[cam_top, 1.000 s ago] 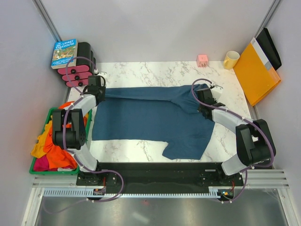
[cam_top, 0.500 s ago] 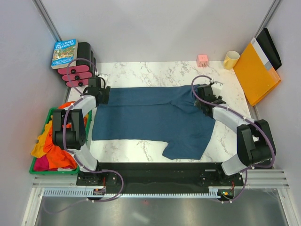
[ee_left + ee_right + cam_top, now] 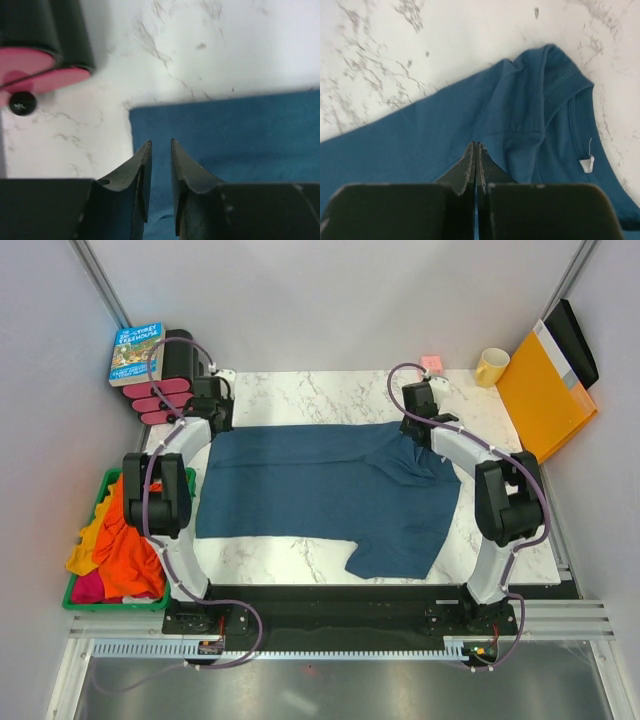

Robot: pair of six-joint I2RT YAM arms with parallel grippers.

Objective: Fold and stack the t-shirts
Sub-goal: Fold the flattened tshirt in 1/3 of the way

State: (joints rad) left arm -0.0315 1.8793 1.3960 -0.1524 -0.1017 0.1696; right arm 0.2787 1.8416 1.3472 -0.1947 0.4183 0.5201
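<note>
A large dark teal-blue t-shirt (image 3: pixel 320 490) lies spread flat on the marble table, collar at the far right, one sleeve hanging toward the near edge. My left gripper (image 3: pixel 217 423) hovers over its far left corner (image 3: pixel 150 120), jaws a narrow gap apart with nothing between them. My right gripper (image 3: pixel 412 428) is shut, its tips (image 3: pixel 476 145) just above the cloth (image 3: pixel 420 140) beside the collar and its white tag (image 3: pixel 586 163). Orange (image 3: pixel 120 560), yellow (image 3: pixel 84 542) and pink-red (image 3: pixel 88 587) t-shirts lie bunched in a green basket (image 3: pixel 108 605) at the left.
Pink-ended black rolls (image 3: pixel 160 400) and a book (image 3: pixel 135 352) stand at the far left, close to my left gripper. A pink cube (image 3: pixel 432 363), a yellow mug (image 3: pixel 491 366) and an orange-yellow folder (image 3: pixel 545 395) sit at the far right.
Both grippers moved toward the far edge of the table. The shirt's far edge, lifted and stretched before, now lies flat, and neither gripper holds it.
</note>
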